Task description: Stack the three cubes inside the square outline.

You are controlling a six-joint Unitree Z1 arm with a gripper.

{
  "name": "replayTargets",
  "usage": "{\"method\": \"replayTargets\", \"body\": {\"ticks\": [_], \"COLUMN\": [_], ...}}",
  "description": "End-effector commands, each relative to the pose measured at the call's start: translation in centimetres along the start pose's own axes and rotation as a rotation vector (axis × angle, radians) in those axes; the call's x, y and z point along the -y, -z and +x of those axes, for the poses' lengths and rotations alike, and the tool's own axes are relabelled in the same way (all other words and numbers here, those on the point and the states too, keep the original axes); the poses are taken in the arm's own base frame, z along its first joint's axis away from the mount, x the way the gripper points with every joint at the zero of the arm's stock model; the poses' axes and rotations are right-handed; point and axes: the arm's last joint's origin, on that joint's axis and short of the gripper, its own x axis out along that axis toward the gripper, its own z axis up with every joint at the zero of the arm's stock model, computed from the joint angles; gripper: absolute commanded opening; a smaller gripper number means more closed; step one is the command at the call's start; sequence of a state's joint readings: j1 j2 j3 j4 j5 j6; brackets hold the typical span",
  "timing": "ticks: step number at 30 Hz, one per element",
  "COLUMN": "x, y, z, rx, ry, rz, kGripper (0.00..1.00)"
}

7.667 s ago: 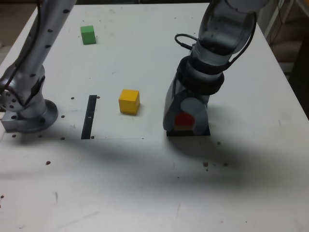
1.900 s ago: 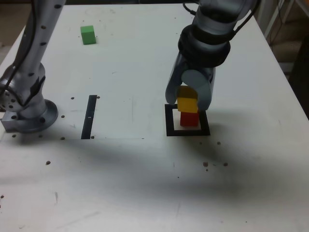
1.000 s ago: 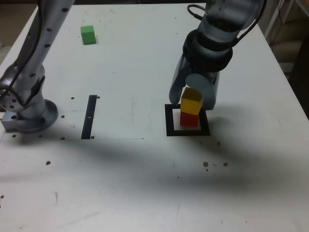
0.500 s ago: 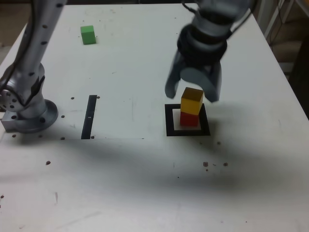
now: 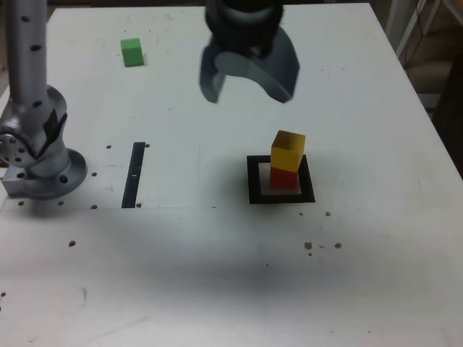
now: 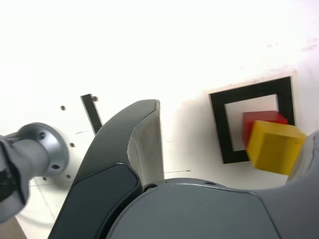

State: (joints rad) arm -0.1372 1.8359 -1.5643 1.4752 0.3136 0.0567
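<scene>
In the exterior view, the green cube (image 5: 132, 53) sits on the desk (image 5: 195, 137), well apart, to the left of the empty, spread jaws, and likely the next reach; right of them, the yellow (image 5: 288, 150) rests on the red (image 5: 283, 178).

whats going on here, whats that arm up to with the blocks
A robot arm is stacking small cubes. The yellow cube sits on the red cube inside the black square outline, turned a little relative to it. The claw is open, empty and clear of the stack. The green cube lies apart on the table, not yet stacked.
</scene>
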Motion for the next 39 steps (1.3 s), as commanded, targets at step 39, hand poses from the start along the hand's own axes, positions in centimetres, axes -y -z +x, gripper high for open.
{"method": "replayTargets", "body": {"ticks": [39], "x": [-15.4], "y": [17.8], "z": [6.5], "rx": [-0.226], "ry": [0.154], "rz": [-0.356], "kGripper": [0.99]}}
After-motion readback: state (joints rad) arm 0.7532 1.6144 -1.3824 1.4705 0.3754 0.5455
